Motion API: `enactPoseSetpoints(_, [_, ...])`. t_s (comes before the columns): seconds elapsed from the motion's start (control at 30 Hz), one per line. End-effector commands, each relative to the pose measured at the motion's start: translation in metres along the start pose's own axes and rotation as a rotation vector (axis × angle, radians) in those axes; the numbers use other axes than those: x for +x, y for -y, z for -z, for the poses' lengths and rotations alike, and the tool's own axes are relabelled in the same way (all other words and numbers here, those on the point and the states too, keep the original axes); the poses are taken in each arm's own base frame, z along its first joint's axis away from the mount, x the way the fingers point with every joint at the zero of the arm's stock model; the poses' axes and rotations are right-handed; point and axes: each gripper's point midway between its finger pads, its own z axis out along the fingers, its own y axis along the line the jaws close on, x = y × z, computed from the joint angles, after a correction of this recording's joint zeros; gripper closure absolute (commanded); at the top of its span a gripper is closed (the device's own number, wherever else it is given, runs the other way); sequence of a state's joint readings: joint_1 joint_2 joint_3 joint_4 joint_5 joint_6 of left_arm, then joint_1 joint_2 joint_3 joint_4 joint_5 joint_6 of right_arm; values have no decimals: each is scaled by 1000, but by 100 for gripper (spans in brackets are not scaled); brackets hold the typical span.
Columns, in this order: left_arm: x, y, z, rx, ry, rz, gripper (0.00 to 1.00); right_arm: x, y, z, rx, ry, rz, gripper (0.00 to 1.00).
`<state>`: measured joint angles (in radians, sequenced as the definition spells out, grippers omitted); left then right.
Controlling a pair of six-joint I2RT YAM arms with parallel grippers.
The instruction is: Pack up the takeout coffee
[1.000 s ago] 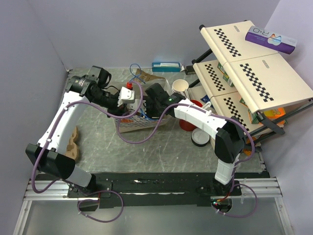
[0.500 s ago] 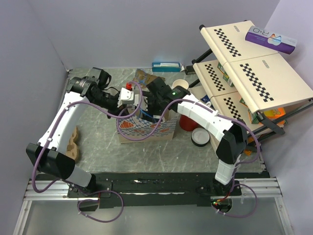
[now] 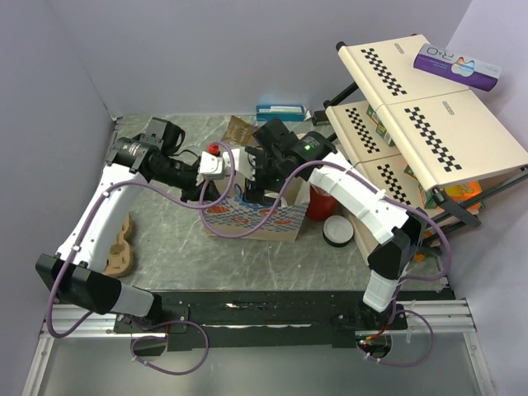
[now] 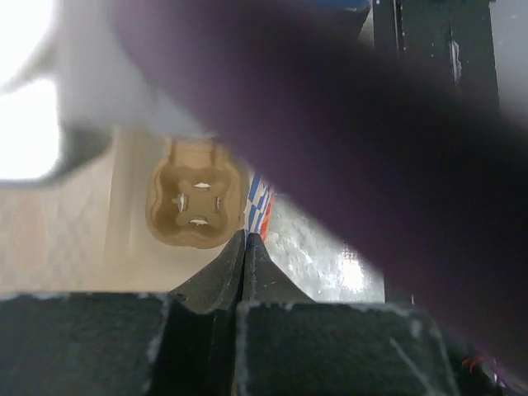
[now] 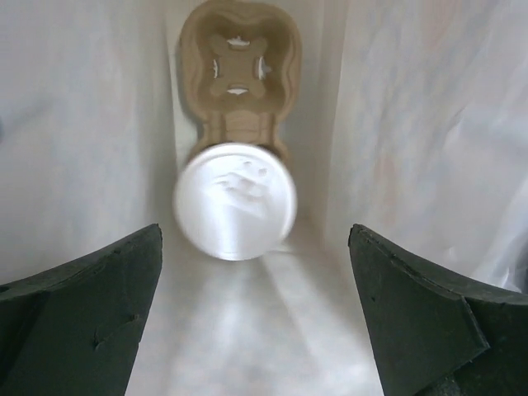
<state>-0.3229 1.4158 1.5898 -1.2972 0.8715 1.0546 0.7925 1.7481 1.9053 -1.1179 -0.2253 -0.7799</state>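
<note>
The takeout coffee stands in a brown pulp cup carrier at the bottom of a white paper bag with a red and blue print. Only its round white lid shows, in the right wrist view. My right gripper is open and empty above the lid, inside the bag's mouth. My left gripper is shut on the bag's rim at its left side. The carrier also shows in the left wrist view. The cup is mostly hidden in the top view.
A red cup and a loose white lid sit right of the bag. Brown carriers lie at the left. A folding rack fills the right side. A blue box and a brown bag lie at the back.
The bag has come upright and spread wider toward the near right. My right arm has risen and drawn back toward the far side. My left gripper has kept its hold on the rim.
</note>
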Motion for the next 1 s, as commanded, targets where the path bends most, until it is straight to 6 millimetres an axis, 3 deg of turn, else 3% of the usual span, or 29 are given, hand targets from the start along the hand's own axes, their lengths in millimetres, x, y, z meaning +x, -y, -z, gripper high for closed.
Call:
enactPoseSetpoints(0.0, [10, -2, 3, -27, -51, -26, 99, -74, 5, 108, 134, 342, -12, 0])
enactPoseSetpoints(0.13, [12, 2, 4, -28, -58, -19, 99, -85, 22, 133, 254, 406, -19, 0])
enactPoseSetpoints(0.37, [7, 9, 11, -46, -50, -10, 99, -61, 51, 108, 380, 271, -12, 1])
enactPoseSetpoints(0.53, [9, 17, 15, -67, -57, 1, 99, -51, 71, 111, 513, 198, 86, 1])
enactPoseSetpoints(0.73, [21, 25, 15, -89, -77, 20, 99, -40, 71, 113, 608, 115, 258, 1])
enactPoseSetpoints(0.97, [23, 27, 16, -101, -85, 28, 99, -33, 80, 118, 689, 64, 309, 1])
